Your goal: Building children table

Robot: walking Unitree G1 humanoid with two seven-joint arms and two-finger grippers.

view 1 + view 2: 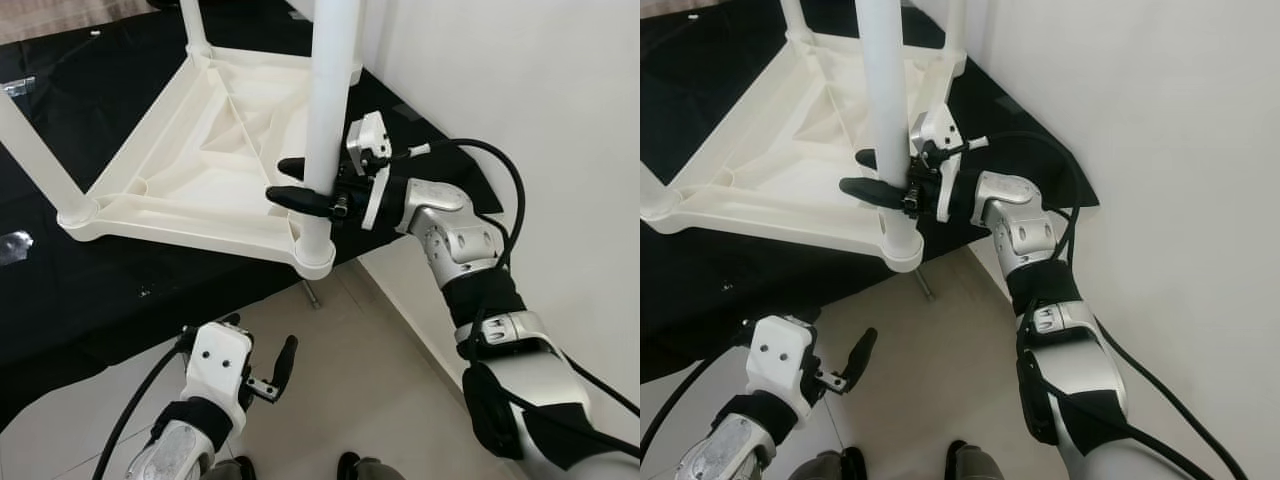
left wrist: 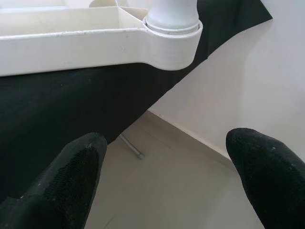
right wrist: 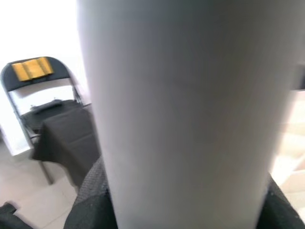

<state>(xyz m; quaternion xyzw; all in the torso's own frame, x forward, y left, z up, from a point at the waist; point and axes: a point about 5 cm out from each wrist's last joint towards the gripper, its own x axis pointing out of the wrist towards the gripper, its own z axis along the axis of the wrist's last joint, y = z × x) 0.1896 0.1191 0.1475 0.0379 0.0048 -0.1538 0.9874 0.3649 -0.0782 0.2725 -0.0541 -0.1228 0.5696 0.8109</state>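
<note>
Black cloth [image 1: 120,290] covers the raised work surface, its front edge running diagonally above pale floor tiles [image 1: 350,390], with a plain white wall [image 1: 540,90] close on the right and open floor between the two. On the cloth lies the white plastic children's table [image 1: 200,150] upside down, its ribbed, hollow underside facing up and its rounded near corner reaching just past the cloth's edge. Smooth round white legs stand in the corner sockets; the near leg [image 1: 330,110] rises from that overhanging corner. The right gripper [image 1: 305,183] reaches in from the wall side and its two black fingers clasp this leg low down, just above the socket, one finger on each side. The left gripper [image 1: 262,355] hangs low over the tiles, well apart from the table, its textured black fingers [image 2: 71,181] spread wide. A thin grey metal leg of the work surface stands on the floor near the cloth's edge. A folding chair [image 3: 43,95] with a black seat stands beyond the leg in the right wrist view
</note>
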